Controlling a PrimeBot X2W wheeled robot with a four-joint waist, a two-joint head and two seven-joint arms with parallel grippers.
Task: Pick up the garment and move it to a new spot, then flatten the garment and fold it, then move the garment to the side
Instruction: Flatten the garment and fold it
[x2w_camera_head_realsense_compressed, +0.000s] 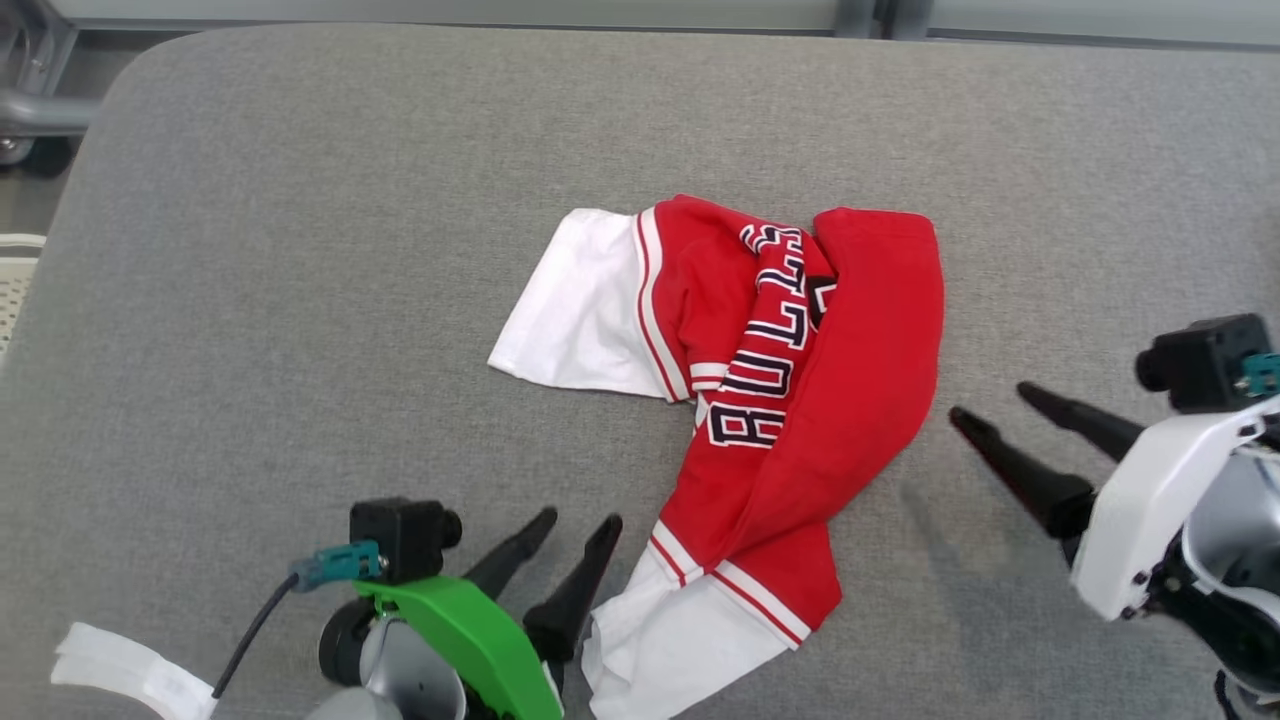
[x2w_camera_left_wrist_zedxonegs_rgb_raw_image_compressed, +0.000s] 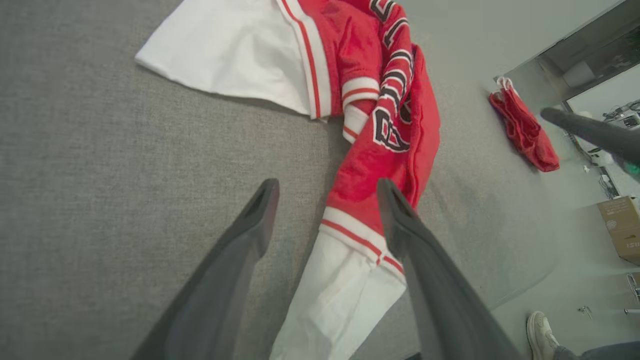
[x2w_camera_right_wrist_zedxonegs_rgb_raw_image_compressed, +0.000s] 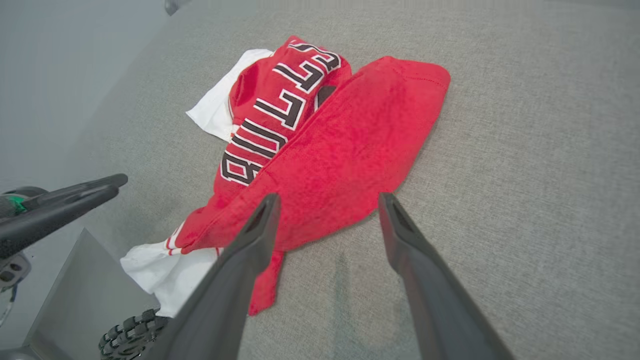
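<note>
The garment (x2w_camera_head_realsense_compressed: 770, 400), a red jersey with white sleeves and dark lettering, lies bunched in the middle of the grey bench (x2w_camera_head_realsense_compressed: 250, 300). It is not yet flat. A broad red fold is doubled over its right side, and the lettered front is twisted into a ridge beneath that fold.

Its long axis runs on a diagonal. It starts at a white sleeve and striped cuff close to the near edge and goes up through the red body to a rounded red corner at the far right. The second white sleeve sticks out to the left at the far end.

The left claw (x2w_camera_head_realsense_compressed: 580, 520) has its fingers spread wide and holds nothing. It points away from the robot, and the near sleeve and cuff lie just to its right. In the left wrist view the cuff sits between the fingers and a little beyond them.

The right claw (x2w_camera_head_realsense_compressed: 990, 402) is also fully spread and empty. It sits just right of the red fold and points left at the fold's edge, close to the cloth but apart from it.

Each arm therefore has its own end within short reach, the left on the near sleeve and the right on the folded red edge. Spreading the jersey probably means pulling those two ends apart across the diagonal, and the doubled red layer is the likeliest part to come up as two thicknesses.
</note>
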